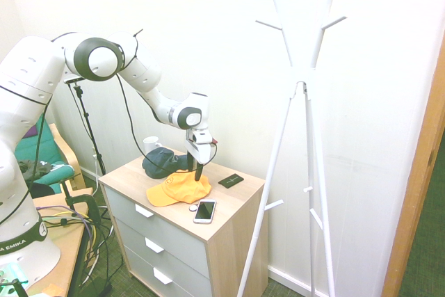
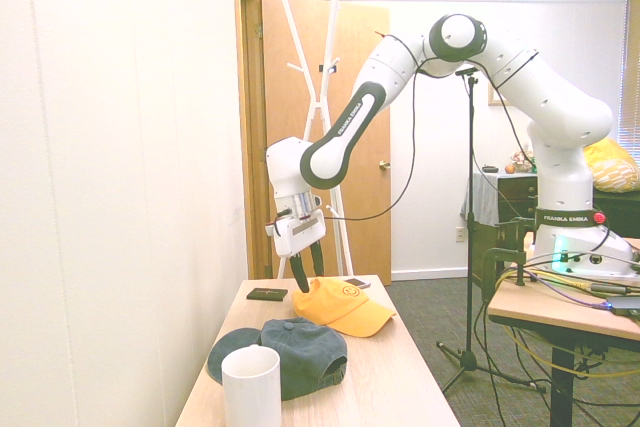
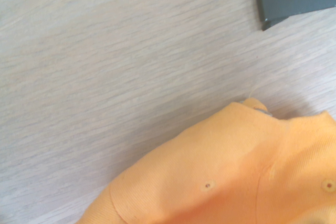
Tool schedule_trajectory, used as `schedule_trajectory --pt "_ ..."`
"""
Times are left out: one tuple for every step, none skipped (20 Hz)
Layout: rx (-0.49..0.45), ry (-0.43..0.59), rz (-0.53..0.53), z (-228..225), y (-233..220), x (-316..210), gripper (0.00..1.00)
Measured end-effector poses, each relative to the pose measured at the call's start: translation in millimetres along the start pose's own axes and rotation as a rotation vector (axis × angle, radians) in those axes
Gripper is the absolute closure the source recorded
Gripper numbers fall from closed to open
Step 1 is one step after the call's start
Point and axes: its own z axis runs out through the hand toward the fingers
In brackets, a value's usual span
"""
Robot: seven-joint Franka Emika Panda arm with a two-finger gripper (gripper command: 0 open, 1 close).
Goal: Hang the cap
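**Inspector A:** Nearest in the second exterior view, a white cup (image 2: 251, 387) and the dark cap (image 2: 285, 353) are noted on the surface (image 2: 400, 387). Behind them the cap (image 2: 342, 305) lies crown up, brim toward four o'clock. The hand (image 2: 308, 272) is pointed straight down at the cap's rear edge, its fingers held apart and nothing gripped.

**Inspector B:** Risks to be recorded?

**Inspector A:** Only a thin fold of fabric at the rear edge may be pinched; a shallow bite could be lost once the cap is lifted. If the hand is lowered too far, the surface may be struck. A black card (image 2: 267, 294) lies at ten o'clock of the cap and a phone (image 1: 204, 211) just beside its brim; either could be dragged along. Further back, the white coat stand (image 1: 304, 88) has short pegs, so a slack cap could slide off.

**Inspector B:** Legible writing?

**Inspector A:** "FRANKA EMIKA" is read on the arm's link and base. A round emblem (image 2: 349, 289) is seen on the cap's front; its detail cannot be read.
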Motion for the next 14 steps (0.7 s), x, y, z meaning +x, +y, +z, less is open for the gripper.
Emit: schedule_trajectory --pt "-0.001 0.0 0.001 0.5 0.5 0.8 1.0" --pt "-0.002 0.001 0.003 0.6 0.9 1.7 1.0" --pt "-0.003 0.001 0.004 0.7 1.2 2.3 1.0" --pt "-0.004 0.001 0.005 0.8 1.6 2.8 1.0" --pt "-0.005 0.001 0.005 0.9 1.7 2.9 1.0" --pt "-0.006 0.001 0.004 1.2 1.7 2.7 1.0" --pt "-0.007 0.0 0.004 1.8 1.8 2.6 1.0" --pt "-0.008 0.0 0.005 2.5 2.0 2.8 1.0" --pt "-0.01 0.0 0.006 3.6 2.5 3.6 1.0" --pt "-0.011 0.0 0.008 4.7 3.1 4.6 1.0" --pt "-0.013 0.0 0.009 5.6 3.6 5.6 1.0" --pt "-0.014 0.0 0.011 6.2 4.1 6.4 1.0" --pt "-0.015 0.001 0.012 6.4 4.5 7.2 1.0" --pt "-0.015 0.001 0.013 6.4 4.8 7.9 1.0"
